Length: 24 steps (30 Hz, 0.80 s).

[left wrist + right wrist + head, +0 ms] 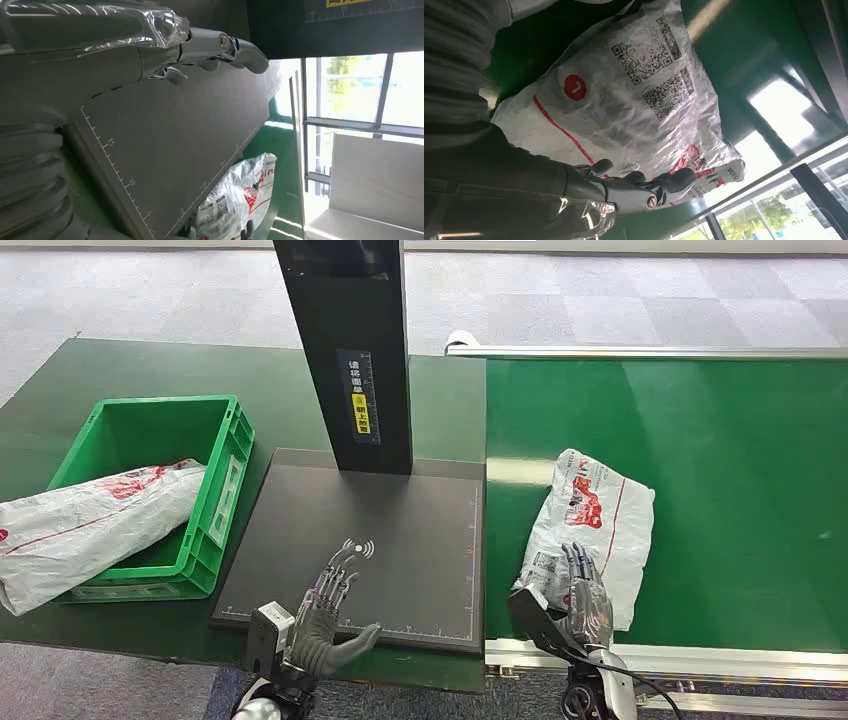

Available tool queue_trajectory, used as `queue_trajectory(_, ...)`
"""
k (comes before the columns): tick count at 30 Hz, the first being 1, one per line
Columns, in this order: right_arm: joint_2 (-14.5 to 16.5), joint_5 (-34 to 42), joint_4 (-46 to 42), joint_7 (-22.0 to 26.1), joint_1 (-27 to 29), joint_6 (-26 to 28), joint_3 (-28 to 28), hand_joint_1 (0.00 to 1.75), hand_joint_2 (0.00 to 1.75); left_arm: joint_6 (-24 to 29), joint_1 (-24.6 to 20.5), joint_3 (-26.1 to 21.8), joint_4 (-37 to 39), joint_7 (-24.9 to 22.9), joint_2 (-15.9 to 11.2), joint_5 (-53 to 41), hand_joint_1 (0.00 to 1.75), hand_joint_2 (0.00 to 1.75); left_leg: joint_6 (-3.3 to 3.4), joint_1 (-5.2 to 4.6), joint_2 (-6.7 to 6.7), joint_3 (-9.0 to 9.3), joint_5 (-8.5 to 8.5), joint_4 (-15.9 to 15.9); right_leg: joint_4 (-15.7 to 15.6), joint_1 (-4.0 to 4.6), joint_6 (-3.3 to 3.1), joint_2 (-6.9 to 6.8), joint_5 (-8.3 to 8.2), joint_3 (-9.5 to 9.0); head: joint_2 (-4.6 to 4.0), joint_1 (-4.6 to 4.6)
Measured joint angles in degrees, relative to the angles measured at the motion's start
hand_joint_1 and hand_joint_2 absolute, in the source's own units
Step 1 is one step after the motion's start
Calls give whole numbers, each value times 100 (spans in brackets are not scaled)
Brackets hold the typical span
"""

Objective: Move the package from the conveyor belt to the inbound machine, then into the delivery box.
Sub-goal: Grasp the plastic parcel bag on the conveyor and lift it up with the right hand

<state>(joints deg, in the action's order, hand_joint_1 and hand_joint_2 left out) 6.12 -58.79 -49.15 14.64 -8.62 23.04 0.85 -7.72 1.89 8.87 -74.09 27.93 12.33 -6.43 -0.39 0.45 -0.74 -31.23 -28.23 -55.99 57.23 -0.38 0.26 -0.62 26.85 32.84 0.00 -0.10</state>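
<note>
A white plastic package point(590, 525) with red print and QR labels lies on the green conveyor belt point(740, 490), near its front edge. My right hand point(585, 595) hovers over the package's near end with fingers extended and apart, holding nothing; the right wrist view shows the package point(624, 95) just beyond the fingers point(664, 187). My left hand point(328, 615) is open, palm facing right, over the front of the dark scanner platform point(400, 530) of the inbound machine. Its black column point(350, 350) stands behind. The green delivery box point(225, 480) sits at the left.
Another white package point(85, 525) lies in the green box and hangs over its left rim. The box and machine stand on a dark green table point(60, 410). A metal rail point(700, 655) borders the belt's front edge. Grey carpet floor lies beyond.
</note>
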Motion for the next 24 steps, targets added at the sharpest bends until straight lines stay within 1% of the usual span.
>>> queue_trajectory(6,0,-82,88,-8,39,46,4,0,175,1,22,3,0,0,0,0,0,175,0,0,0,-1,0,0,0,0,0,0,0,0,0,-1)
queue_trajectory(11,-29,-201,409,78,-16,523,100,0,175,2,50,37,-1,0,-3,0,0,175,0,0,0,-2,0,0,0,0,0,0,0,0,0,-1)
queue_trajectory(15,-88,-265,817,283,-260,834,238,0,175,1,56,102,0,0,-6,0,0,175,0,0,-1,-2,0,0,0,0,1,0,-1,0,0,0)
queue_trajectory(24,-109,-398,1506,346,-855,927,275,0,175,-7,-86,206,73,0,-7,4,0,175,0,0,0,0,1,-1,0,0,1,1,-1,0,0,-1)
